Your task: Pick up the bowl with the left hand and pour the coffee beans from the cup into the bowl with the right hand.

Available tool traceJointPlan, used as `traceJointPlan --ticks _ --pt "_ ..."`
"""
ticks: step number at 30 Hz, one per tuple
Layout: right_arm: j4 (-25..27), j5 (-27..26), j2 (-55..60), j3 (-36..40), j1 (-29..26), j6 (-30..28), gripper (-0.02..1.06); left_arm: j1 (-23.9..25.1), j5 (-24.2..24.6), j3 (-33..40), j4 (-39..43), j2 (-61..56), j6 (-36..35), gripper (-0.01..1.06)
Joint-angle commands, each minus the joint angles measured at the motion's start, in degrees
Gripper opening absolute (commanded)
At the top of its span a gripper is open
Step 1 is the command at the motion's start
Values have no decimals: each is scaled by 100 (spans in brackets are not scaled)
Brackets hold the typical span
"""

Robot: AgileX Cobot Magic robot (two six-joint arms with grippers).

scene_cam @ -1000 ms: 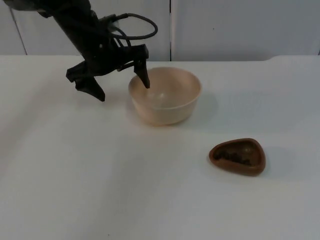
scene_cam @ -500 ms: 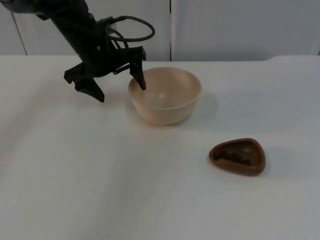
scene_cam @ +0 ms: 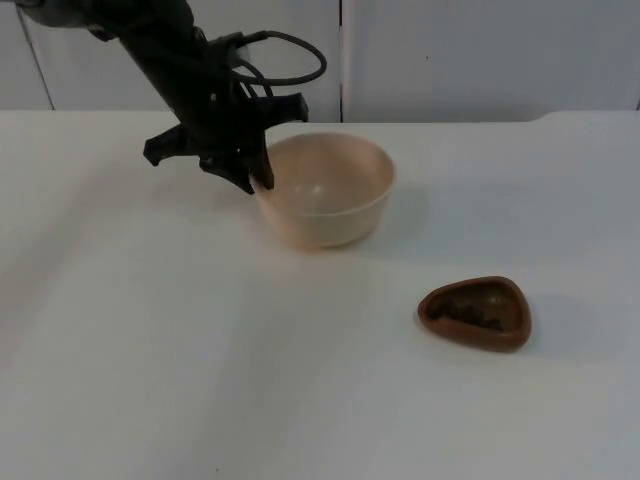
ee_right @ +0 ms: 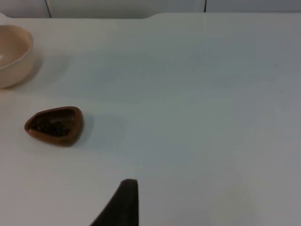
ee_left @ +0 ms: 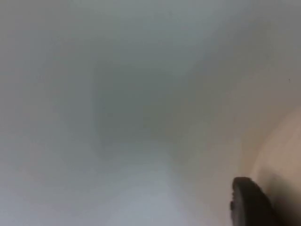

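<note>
Now that the left gripper [scene_cam: 255,176] has closed from a wide straddle onto the near-left rim of the beige bowl [scene_cam: 325,190], nudging it slightly, the grasp looks made and lifting comes next. The brown cup [scene_cam: 476,312] of coffee beans [scene_cam: 466,314] sits well apart toward the front right, while the right gripper [ee_right: 123,200] waits, its fingers' state impossible to tell.

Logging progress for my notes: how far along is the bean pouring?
Nothing is finished. In hand: the left gripper is at the near-left rim of the beige round bowl, which sits on the white table. Left: lifting it, and the small brown cup of coffee beans is untouched, unpoured; the right arm waits.
</note>
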Motion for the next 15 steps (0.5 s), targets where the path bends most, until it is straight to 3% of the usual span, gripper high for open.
traceJointPlan --ticks 1,2,15 --pt "-35 -26 -17 10 -35 -58 105 -26 -17 -33 -37 -110 2 5" --pt "-35 -26 -17 10 -35 -58 105 -26 -17 -33 -37 -126 27 0" --pt "-35 -26 -17 10 -35 -81 105 -26 314 -33 -145 -354 2 0"
